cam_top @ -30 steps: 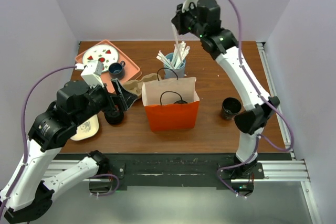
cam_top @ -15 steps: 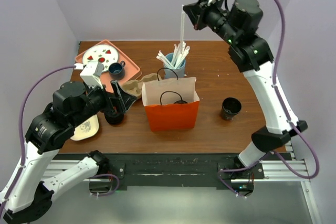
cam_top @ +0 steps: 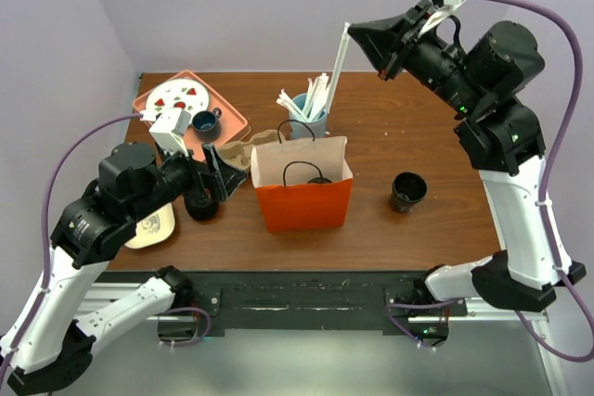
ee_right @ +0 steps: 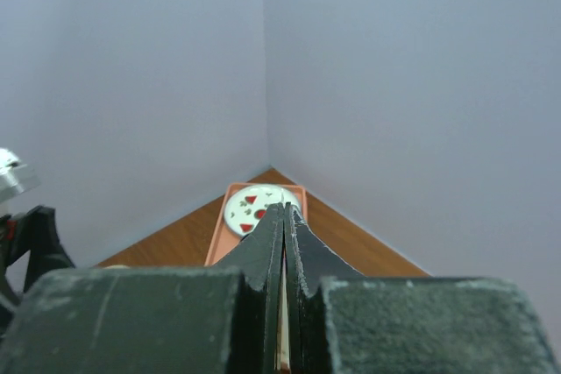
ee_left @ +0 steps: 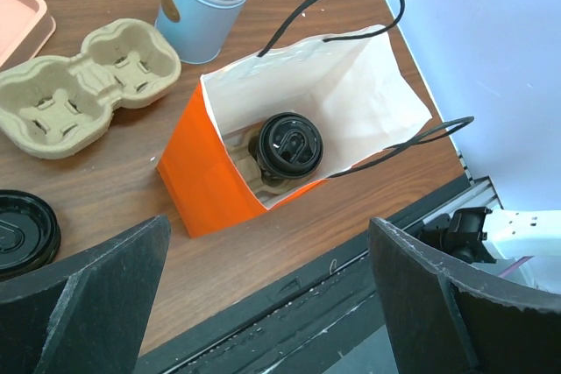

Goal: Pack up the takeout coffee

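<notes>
You'll find the black lid [ee_left: 19, 232] and pink tray [ee_left: 16, 17] cropped at the left wrist view's left edge.

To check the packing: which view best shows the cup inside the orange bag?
Left wrist: it looks down into the orange bag at the lidded cup. Top external shows at most a dark glimpse of it; right wrist shows none.

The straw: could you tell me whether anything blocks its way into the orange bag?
Nothing visible does: the straw is held above the blue cup, and the orange bag nearby stands open at the top.
</notes>
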`<state>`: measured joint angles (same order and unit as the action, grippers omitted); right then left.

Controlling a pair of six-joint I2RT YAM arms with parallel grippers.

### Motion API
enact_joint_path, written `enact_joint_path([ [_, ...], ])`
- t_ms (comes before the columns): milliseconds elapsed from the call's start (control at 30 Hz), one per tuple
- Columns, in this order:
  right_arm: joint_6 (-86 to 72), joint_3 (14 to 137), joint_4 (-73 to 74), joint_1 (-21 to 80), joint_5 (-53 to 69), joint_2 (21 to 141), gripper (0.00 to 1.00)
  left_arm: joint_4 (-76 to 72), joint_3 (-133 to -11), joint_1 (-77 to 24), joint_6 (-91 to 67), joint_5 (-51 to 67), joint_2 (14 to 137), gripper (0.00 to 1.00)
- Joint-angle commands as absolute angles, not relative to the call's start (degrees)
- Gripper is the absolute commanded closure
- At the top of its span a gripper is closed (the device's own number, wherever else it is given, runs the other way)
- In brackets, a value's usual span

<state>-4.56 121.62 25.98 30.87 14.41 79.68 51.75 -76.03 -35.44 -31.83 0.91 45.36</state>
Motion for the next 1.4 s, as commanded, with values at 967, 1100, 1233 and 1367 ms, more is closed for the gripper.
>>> enact_joint_path([
  [967, -11.4, 105.4, 36.5, 47.7, 6.9, 76.8, 0.44, 47.7, -76.9, -35.6, -28.7, 0.1, 44.6, 0.00],
  [1100, -16.1, 105.7, 41.9, 47.7, 2.8, 74.7, 0.01, 46.4, -78.7, -35.7, -28.7, 0.3, 46.0, 0.00],
  [1233, -26.3, 104.1, 46.2, 47.7, -5.1, 70.4, 0.01, 44.9, -81.3, -35.7, -28.2, 0.9, 47.2, 0.00],
  [1367, -35.5, 101.1, 49.3, 47.7, -14.5, 65.8, 0.01, 42.9, -81.9, -35.6, -27.9, 1.1, 47.2, 0.00],
])
